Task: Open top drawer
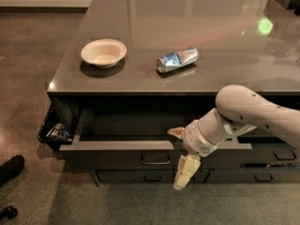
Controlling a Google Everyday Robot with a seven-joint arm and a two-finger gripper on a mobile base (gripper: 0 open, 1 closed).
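At the lower left edge of the frame lay a dark shoe (11,168) on the floor. Just right of it, at the cabinet's left end, a dark bin (52,130) held some crumpled wrappers. On the glossy grey surface (211,13) above stood a white bowl (103,53), and well to its right a crushed blue and silver can (177,60) lay on its side.

Below the surface's front edge, the top drawer (108,158) stood pulled out toward the bottom of the frame, its dark inside showing behind the front panel and its small loop handle (155,159) at centre. Just right of that handle was the tool (176,158), its fingers spread apart: one pale finger (176,132) lay over the panel's top rim, the other (185,170) hung down in front of the panel. The white arm (248,111) ran off to the right edge. A green glint (265,26) shone on the surface at the upper right.
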